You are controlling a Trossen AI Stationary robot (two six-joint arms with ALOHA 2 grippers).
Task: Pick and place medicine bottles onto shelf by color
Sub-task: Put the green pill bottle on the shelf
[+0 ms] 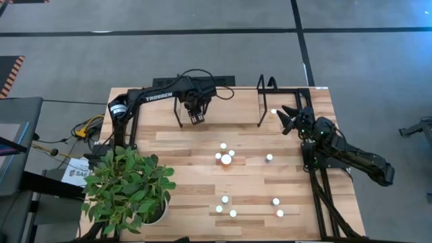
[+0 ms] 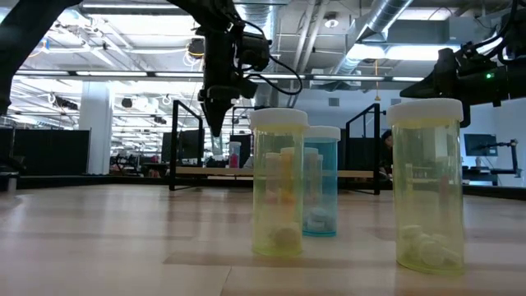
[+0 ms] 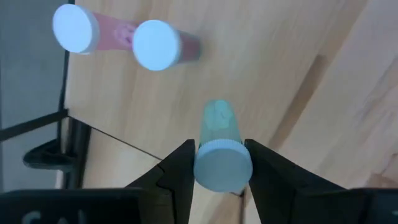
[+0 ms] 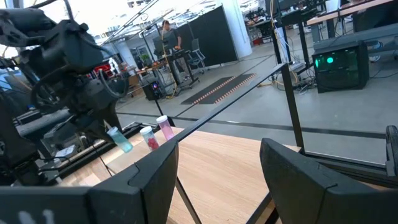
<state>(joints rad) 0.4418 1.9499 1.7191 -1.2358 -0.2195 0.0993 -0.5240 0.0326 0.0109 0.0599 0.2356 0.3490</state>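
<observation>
My left gripper (image 1: 196,119) hangs over the left end of the shelf (image 1: 283,91) at the table's far edge, shut on a teal medicine bottle (image 3: 217,121) with a pale cap. Two pink bottles (image 3: 118,37) stand upright beside it on the wood by the shelf's black bar (image 3: 65,74); the right wrist view shows them (image 4: 157,132) next to the teal one (image 4: 119,139). More medicine bottles stand upright in loose groups (image 1: 225,156) (image 1: 226,206) (image 1: 277,206) on the tabletop. My right gripper (image 1: 287,116) waits open at the shelf's right end, holding nothing. My left gripper pinches the teal bottle's pale cap by its sides (image 3: 202,163) between its two fingers (image 3: 180,168). The fingers come from above, pointing steeply down. The bottle hangs below them, nearly upright, its body (image 3: 217,121) clear of the wood beneath.
A potted plant (image 1: 128,185) fills the near left corner. In the low view two yellowish bottles (image 2: 279,181) (image 2: 427,185) and a teal one (image 2: 320,181) stand close to the camera. Bare tabletop lies between the shelf and the bottle groups.
</observation>
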